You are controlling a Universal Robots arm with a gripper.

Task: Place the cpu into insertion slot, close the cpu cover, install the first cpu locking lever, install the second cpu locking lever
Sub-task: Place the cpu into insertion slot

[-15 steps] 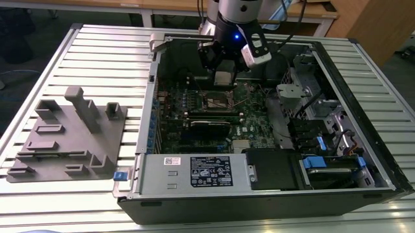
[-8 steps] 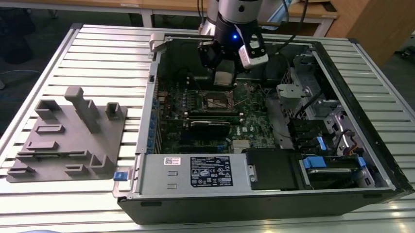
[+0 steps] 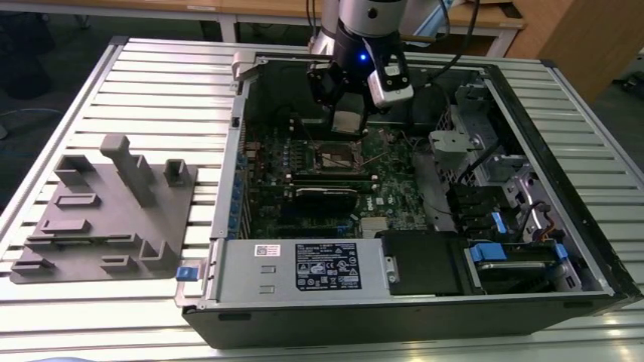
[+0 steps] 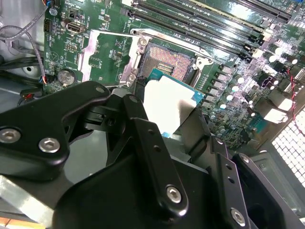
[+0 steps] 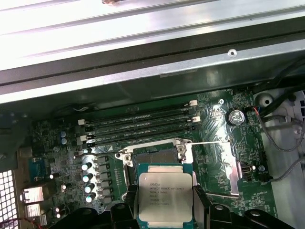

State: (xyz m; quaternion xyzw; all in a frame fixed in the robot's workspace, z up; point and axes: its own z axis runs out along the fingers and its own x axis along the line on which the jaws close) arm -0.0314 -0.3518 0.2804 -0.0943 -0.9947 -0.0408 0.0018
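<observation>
Closest to you in the exterior view is the open computer case (image 3: 403, 320), with its silver-grey labelled box (image 3: 324, 266) along the near edge. It lies on the slatted tabletop (image 3: 151, 83), and a grey fixture (image 3: 111, 219) sits at the exterior view's left. Deeper inside, the gripper (image 3: 348, 125) hangs over the green board, clamped on the chip (image 3: 348, 118), which is near the socket (image 3: 340, 157) but not seated in it.

In the second wrist view you see the black fingers (image 4: 140, 138) grasping the chip (image 4: 169, 107) by two opposite edges, its pale metal top facing the camera. The socket (image 4: 169, 62) lies bare beyond it. The cover plate (image 4: 85, 57) is swung open beside the socket, green board showing through its window.

In the first wrist view the chip (image 5: 165, 193) sits between the fingers (image 5: 125, 212), printed face up, covering the socket's (image 5: 155, 155) near edge; you cannot tell whether they touch. The cover plate (image 5: 232, 174) lies open alongside, and long memory slots (image 5: 138, 124) run beyond the socket.
</observation>
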